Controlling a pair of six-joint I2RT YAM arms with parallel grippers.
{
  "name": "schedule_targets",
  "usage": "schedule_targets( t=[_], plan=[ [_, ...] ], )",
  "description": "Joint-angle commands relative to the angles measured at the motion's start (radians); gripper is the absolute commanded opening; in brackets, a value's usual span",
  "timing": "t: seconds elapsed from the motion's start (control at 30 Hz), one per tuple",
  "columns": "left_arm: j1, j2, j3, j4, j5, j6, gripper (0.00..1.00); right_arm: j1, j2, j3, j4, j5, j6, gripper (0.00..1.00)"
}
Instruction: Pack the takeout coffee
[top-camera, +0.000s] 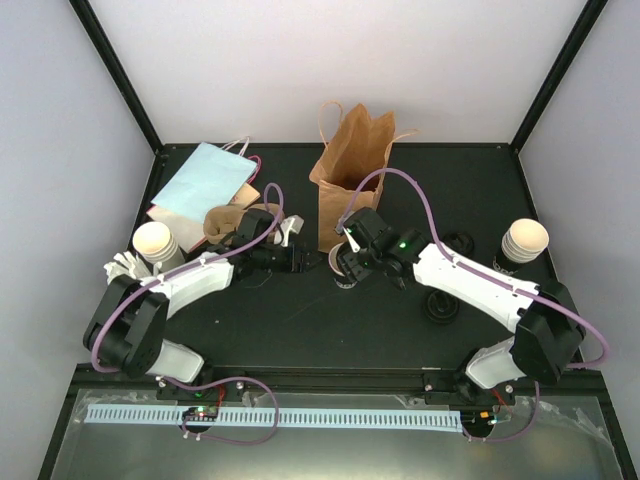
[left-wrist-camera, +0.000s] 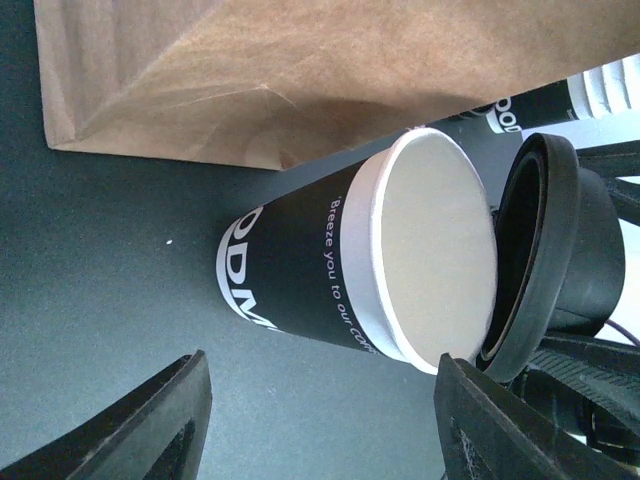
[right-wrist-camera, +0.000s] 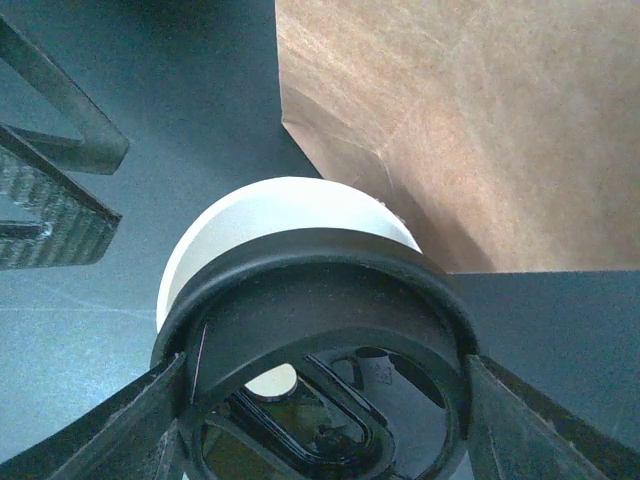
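Observation:
One takeout coffee cup (left-wrist-camera: 300, 275), black with white lettering and a cream inside, stands uncovered in front of the brown bag (top-camera: 352, 165). My right gripper (right-wrist-camera: 325, 425) is shut on a round black lid (right-wrist-camera: 320, 300). It holds the lid tilted against the cup's rim (right-wrist-camera: 285, 210). The lid (left-wrist-camera: 555, 250) shows edge-on beside the cup's mouth in the left wrist view. My left gripper (left-wrist-camera: 320, 430) is open, with the cup just beyond its fingertips and nothing between them. From above, the cup (top-camera: 336, 265) sits between the left gripper (top-camera: 297, 258) and the right gripper (top-camera: 350, 256).
Stacks of cups stand at the left (top-camera: 155, 243) and the right (top-camera: 524, 240). Loose black lids (top-camera: 441, 308) lie near the right arm. A flat pale-blue bag (top-camera: 205, 180) lies at the back left, with a brown cup carrier beside it.

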Motion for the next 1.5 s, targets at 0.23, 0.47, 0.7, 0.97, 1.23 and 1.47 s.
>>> schedule_targets(
  t=[0.23,0.47,0.7,0.97,1.23,1.47],
  plan=[
    [-0.004,0.068,0.059,0.074,0.053,-0.005,0.5,0.007,0.031,0.067,0.001,-0.009,-0.03,0.7],
    [-0.005,0.08,0.064,0.08,0.057,-0.001,0.46,0.011,0.045,0.102,-0.032,-0.004,-0.05,0.7],
    [-0.005,0.093,0.067,0.085,0.065,-0.001,0.44,0.012,0.086,0.125,-0.048,0.0,-0.061,0.7],
    [-0.005,0.102,0.07,0.085,0.069,0.004,0.43,0.014,0.105,0.153,-0.075,0.003,-0.062,0.72],
    [-0.005,0.101,0.072,0.083,0.07,0.007,0.43,0.025,0.106,0.215,-0.144,0.027,-0.062,0.72],
    [-0.005,0.06,0.042,0.094,0.035,-0.002,0.4,0.024,0.135,0.287,-0.26,0.018,-0.06,0.72]
  ],
)
